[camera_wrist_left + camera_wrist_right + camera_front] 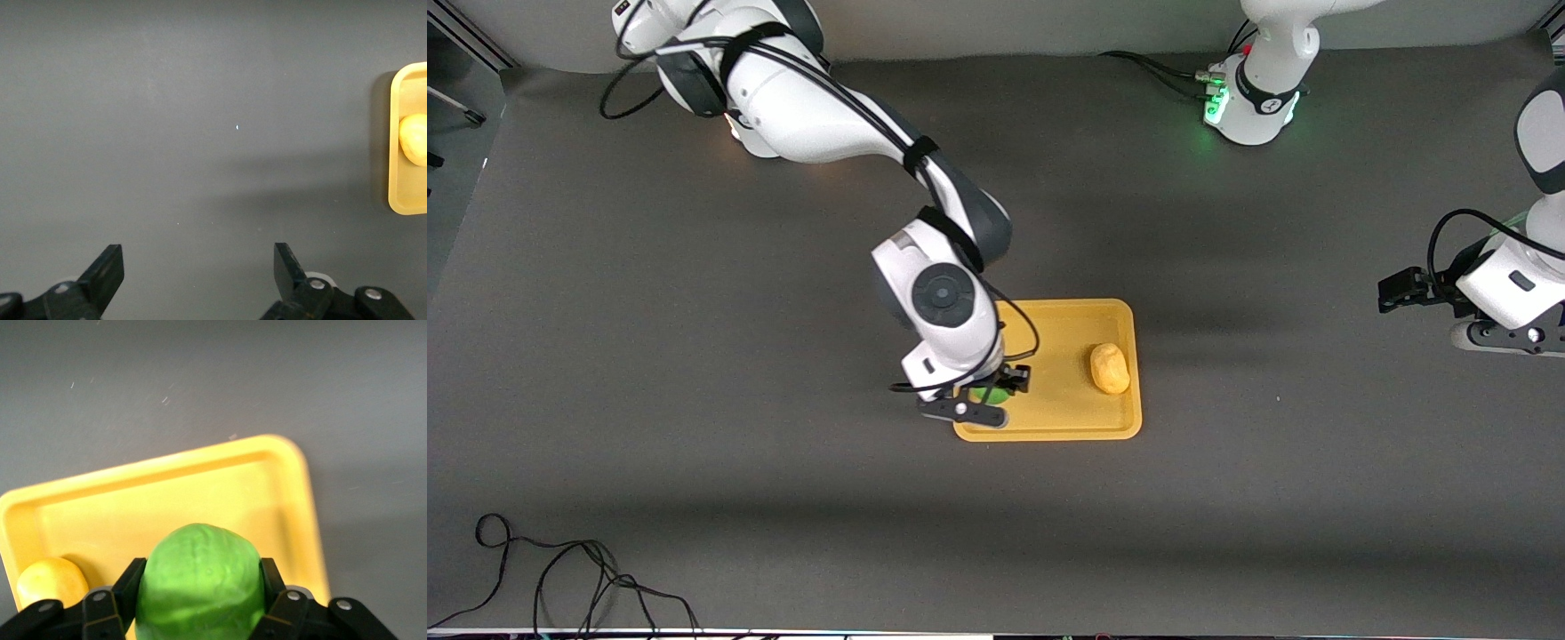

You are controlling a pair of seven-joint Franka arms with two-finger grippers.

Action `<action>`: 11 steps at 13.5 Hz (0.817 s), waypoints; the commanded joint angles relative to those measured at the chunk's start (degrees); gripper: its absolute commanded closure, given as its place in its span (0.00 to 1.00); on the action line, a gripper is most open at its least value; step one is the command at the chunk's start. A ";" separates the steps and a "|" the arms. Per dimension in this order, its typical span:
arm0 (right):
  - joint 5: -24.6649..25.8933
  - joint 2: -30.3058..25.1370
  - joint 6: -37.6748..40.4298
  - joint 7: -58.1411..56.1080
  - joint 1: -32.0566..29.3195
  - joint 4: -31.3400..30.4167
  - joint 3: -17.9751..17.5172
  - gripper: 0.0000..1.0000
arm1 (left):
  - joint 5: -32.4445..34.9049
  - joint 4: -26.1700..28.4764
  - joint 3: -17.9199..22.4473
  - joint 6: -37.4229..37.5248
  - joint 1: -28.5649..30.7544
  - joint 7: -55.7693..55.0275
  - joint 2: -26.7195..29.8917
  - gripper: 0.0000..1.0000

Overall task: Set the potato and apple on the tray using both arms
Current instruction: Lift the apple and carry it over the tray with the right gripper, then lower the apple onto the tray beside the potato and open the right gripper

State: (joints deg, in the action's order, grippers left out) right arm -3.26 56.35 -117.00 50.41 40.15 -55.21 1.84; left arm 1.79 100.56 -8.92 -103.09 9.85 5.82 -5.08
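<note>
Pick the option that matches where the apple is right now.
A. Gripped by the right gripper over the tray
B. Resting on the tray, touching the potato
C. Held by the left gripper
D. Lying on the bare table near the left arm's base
A: the right gripper is shut on the apple over the tray; the potato lies apart, and the left gripper is open and empty.

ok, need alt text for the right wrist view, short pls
The right gripper is shut on the apple and holds it over the tray, with black jaws pressed to each side of the fruit. The potato lies near one end of the tray, on a dark grey table.
</note>
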 commanded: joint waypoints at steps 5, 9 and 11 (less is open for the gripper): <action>0.18 7.81 -6.75 2.68 4.41 3.97 0.89 0.80 | -0.56 -1.51 -0.22 -0.53 0.17 1.38 -0.02 0.00; 0.18 8.78 -7.97 2.68 4.85 3.71 0.97 0.27 | -0.56 -3.00 -0.57 0.52 -0.44 1.65 0.33 0.00; 0.36 8.78 -7.98 2.59 4.85 3.71 1.06 0.00 | -0.64 -7.03 -0.57 2.97 -0.53 1.65 -0.02 0.00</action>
State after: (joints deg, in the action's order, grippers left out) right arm -3.24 63.64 -124.70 51.72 44.34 -53.93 2.01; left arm 1.54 97.46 -9.73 -103.28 9.72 6.42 -5.07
